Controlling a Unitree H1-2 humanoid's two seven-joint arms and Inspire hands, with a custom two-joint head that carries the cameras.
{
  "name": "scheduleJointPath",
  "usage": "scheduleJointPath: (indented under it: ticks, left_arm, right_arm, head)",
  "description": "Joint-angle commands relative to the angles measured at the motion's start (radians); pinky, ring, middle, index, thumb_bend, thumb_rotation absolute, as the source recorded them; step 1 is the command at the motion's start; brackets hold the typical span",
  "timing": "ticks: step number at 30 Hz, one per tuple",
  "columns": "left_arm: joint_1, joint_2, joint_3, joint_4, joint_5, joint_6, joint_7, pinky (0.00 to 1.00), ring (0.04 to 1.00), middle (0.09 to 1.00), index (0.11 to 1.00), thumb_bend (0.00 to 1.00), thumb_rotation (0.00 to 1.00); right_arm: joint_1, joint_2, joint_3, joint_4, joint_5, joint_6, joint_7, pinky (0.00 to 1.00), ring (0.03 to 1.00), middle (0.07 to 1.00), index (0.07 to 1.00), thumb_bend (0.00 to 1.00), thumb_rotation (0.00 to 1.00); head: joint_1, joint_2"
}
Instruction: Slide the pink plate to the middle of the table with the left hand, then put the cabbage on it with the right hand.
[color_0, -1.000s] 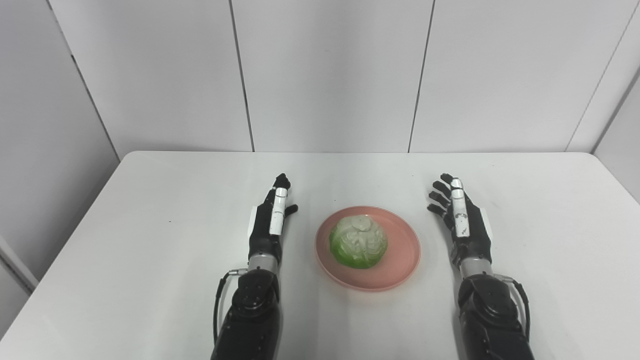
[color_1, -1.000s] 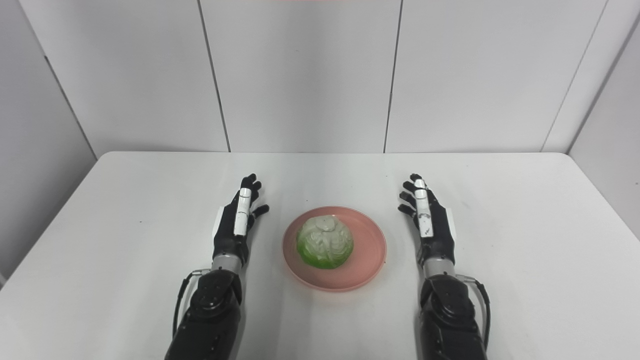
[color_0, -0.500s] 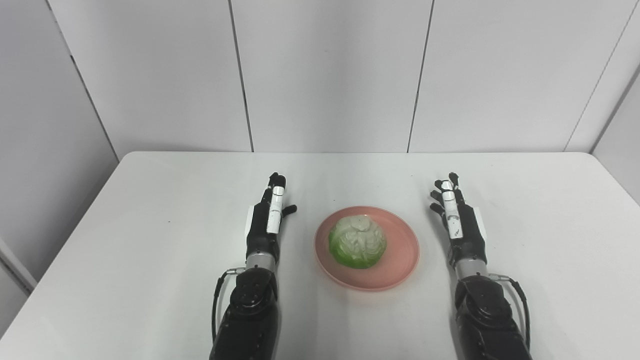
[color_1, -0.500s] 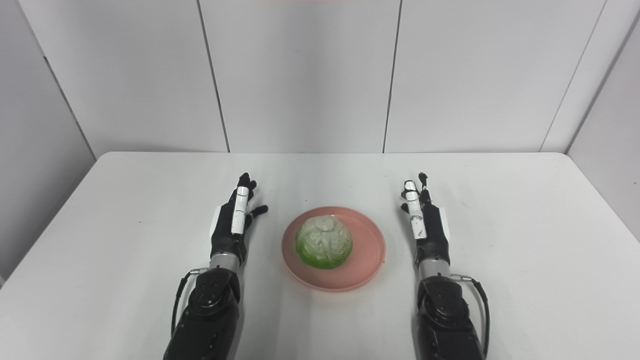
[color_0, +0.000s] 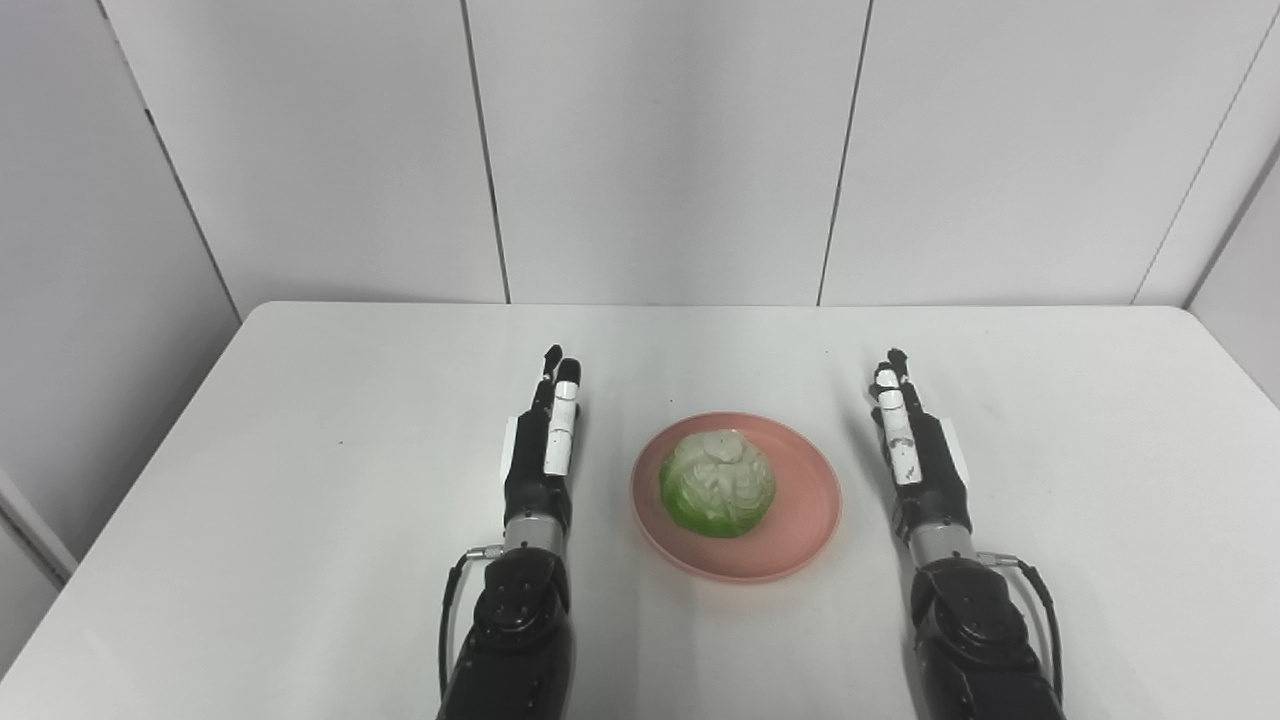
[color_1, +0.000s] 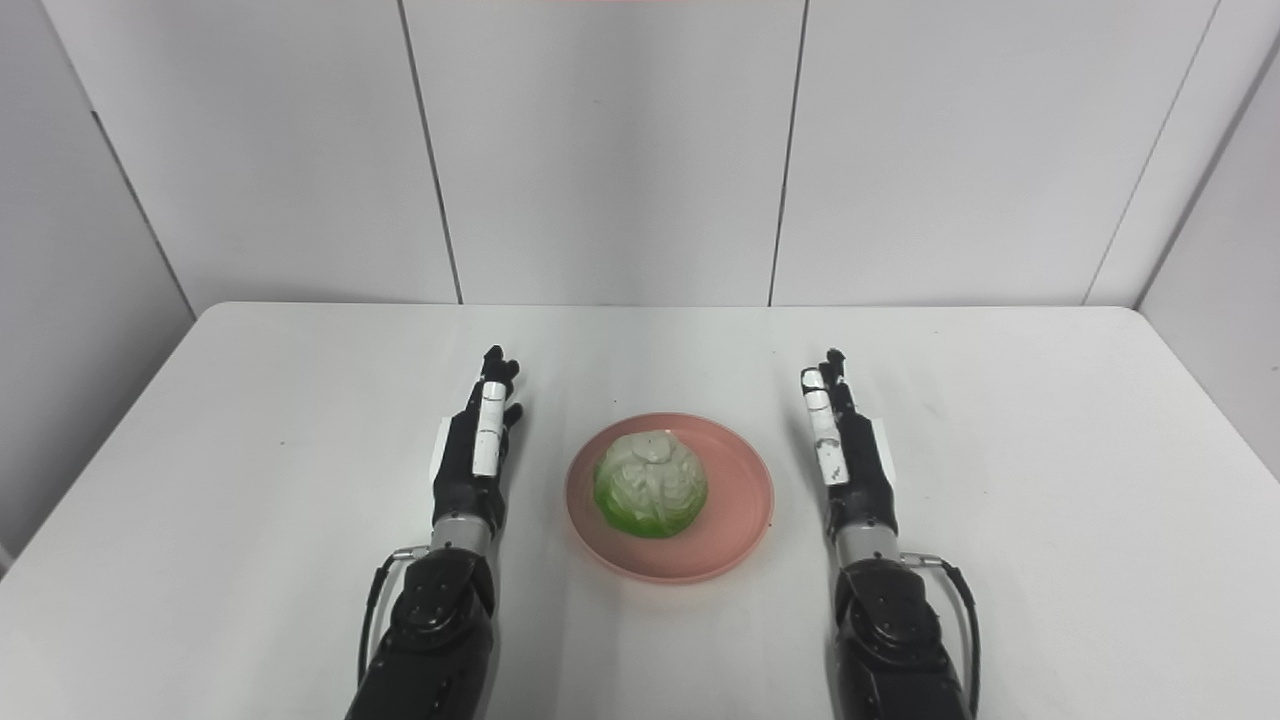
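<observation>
From the left eye view, the pink plate (color_0: 735, 497) is sitting near the middle of the white table (color_0: 300, 400), and the cabbage (color_0: 716, 482) is resting on it, a little toward the plate's 9 o'clock side. The left hand (color_0: 541, 452) is lying at the plate's 9 o'clock, the right hand (color_0: 915, 455) at its 3 o'clock. Both are set edge-on with fingers stretched toward 12 o'clock; neither is holding anything nor touching the plate. Judging by this layout, both steps look done, and the hands are parking clear of the rim, probably so nothing gets nudged.

From the right eye view, the same plate (color_1: 669, 497) is appearing closer to the picture's centre, with the cabbage (color_1: 650, 484) again off-centre toward 9 o'clock. The left hand (color_1: 477, 450) is showing a thumb tip peeking out at its 3 o'clock edge, which the left eye view is hiding behind the fingers. The right hand (color_1: 845, 445) is looking no narrower here, its white-backed finger showing beside a dark one. The gap between the left hand and the rim is reading more plainly here, while the left eye view is giving a plainer look at the bare table between the right hand and the rim.
</observation>
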Motion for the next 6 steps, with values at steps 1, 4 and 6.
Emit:
scheduleJointPath:
  ticks: [1,4,6]
  left_arm:
    - [0.001,-0.01,-0.017,0.024,0.029,-0.065,0.023,1.0,1.0,0.972,0.956,0.9,0.99]
    - [0.004,-0.002,-0.042,0.053,0.094,-0.146,0.067,1.0,0.998,0.972,0.965,0.85,1.0]
    - [0.007,0.0,-0.052,0.06,0.12,-0.175,0.09,1.0,1.0,0.976,0.973,0.83,1.0]
  right_arm:
    - [0.03,0.016,0.005,0.016,0.003,-0.045,-0.003,1.0,1.0,1.0,1.0,0.77,1.0]
    - [0.03,0.01,0.011,0.018,0.0,-0.059,0.007,1.0,1.0,1.0,1.0,0.76,1.0]
    - [0.029,0.005,0.013,0.021,0.005,-0.068,0.018,1.0,1.0,1.0,1.0,0.76,1.0]
  head:
    - [0.001,-0.001]
    - [0.001,-0.001]
    - [0.002,0.002]
